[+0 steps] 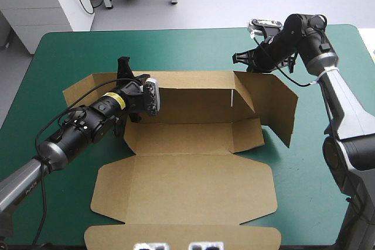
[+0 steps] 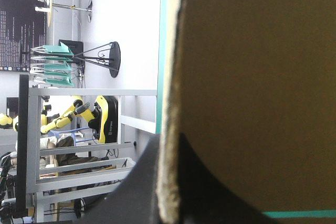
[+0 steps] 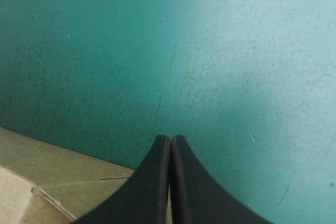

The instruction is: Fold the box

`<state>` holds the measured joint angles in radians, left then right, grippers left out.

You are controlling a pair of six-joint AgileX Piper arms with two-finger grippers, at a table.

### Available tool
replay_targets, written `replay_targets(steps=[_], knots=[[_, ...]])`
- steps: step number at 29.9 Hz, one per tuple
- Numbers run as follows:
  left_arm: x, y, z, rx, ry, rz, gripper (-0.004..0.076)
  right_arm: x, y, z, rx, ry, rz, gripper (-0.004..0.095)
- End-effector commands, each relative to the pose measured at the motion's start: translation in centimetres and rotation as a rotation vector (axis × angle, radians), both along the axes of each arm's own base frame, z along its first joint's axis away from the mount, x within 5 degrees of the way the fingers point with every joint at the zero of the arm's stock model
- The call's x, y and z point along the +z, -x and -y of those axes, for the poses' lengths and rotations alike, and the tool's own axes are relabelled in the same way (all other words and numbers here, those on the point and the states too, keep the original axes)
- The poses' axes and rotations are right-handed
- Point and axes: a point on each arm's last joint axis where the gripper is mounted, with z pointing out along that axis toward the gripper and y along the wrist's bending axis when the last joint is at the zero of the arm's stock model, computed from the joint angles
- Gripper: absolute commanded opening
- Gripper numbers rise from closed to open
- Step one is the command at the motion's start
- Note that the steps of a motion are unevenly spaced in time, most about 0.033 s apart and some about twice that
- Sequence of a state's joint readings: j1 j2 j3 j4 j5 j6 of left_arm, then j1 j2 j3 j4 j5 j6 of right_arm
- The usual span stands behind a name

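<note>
On the counter (image 1: 304, 162) the box (image 1: 193, 139) lies central, rear wall and right flap raised, lid flat. The left hand (image 2: 169, 153) clamps the rear wall's left end. The right hand (image 3: 171, 145), closed and empty, hovers behind the box. Step, by judgement: wall-raising. Next, likely: tuck end flaps inward.

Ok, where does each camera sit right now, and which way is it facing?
High view: above and behind, looking down on the teal-green cover, the box, both arms.
Left wrist view: level into the room, left jaws shut on the box wall.
Right wrist view: down at the cover, right jaws shut.
Shared: all three show the box.
</note>
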<state>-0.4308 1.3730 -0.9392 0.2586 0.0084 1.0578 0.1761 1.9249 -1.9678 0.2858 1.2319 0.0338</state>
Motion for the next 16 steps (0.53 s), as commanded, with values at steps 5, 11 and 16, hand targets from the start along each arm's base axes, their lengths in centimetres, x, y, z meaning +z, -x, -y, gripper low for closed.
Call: replay_targets(steps=[5, 11, 16], knots=[[2.2, -0.1, 0.2, 0.005, 0.109, 0.078, -0.0008, 2.3, 4.4, 0.4, 0.084, -0.009, 0.018, -0.0014], [2.2, -0.1, 0.2, 0.006, 0.111, 0.078, -0.0008, 2.0, 6.4, 1.0, 0.142, 0.040, 0.017, -0.0014], [2.2, -0.1, 0.2, 0.011, 0.125, 0.072, -0.0008, 5.0, 7.3, 1.8, 0.131, 0.099, 0.154, -0.0014]])
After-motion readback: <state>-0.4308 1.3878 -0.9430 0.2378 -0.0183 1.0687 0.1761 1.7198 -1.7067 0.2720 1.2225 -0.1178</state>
